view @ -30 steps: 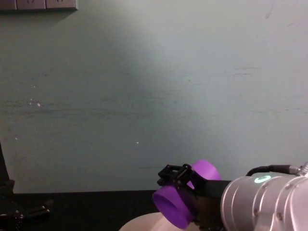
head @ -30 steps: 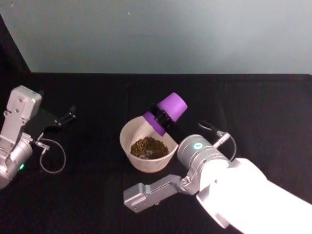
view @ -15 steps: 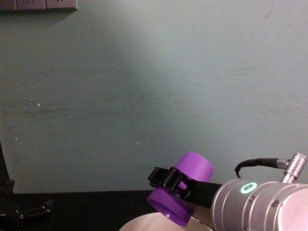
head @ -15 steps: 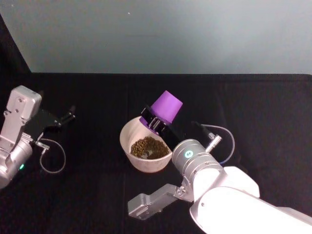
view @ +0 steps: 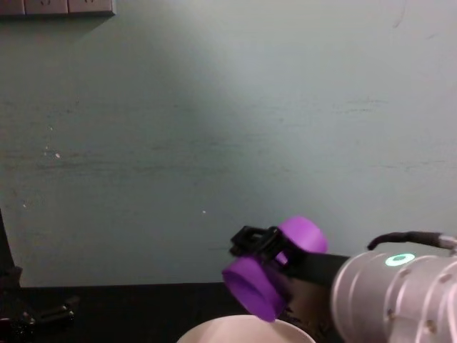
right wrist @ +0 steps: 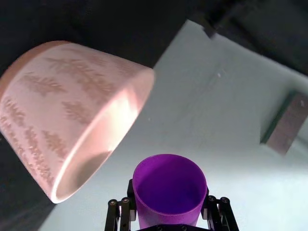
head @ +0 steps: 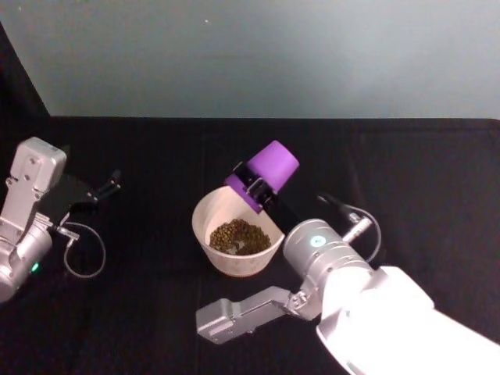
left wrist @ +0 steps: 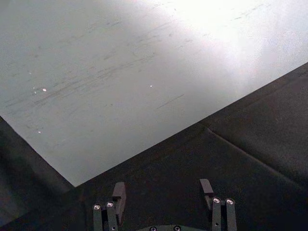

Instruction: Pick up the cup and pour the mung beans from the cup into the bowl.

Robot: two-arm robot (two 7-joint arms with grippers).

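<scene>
The purple cup (head: pixel 266 172) hangs tipped over the far right rim of the bowl (head: pixel 234 264), mouth pointing down and left towards it. My right gripper (head: pixel 253 186) is shut on the cup near its mouth. Mung beans (head: pixel 237 236) lie in a heap in the bowl's bottom. In the right wrist view the cup (right wrist: pixel 169 195) looks empty inside, held between the fingers (right wrist: pixel 119 215), with the leaf-patterned bowl (right wrist: pixel 72 106) beyond. From the chest the cup (view: pixel 275 266) sits just above the bowl's rim (view: pixel 243 325). At the table's left my left gripper (head: pixel 105 187) rests open.
A black cloth covers the table (head: pixel 406 172), with a pale wall behind. A looped cable (head: pixel 82 254) hangs by my left arm. My right forearm (head: pixel 367 312) fills the near right. Open cloth lies beyond and to the right of the bowl.
Half a second ago the cup already leaned sideways over the bowl. It has since kept its sideways lean and risen slightly. The left arm has not moved.
</scene>
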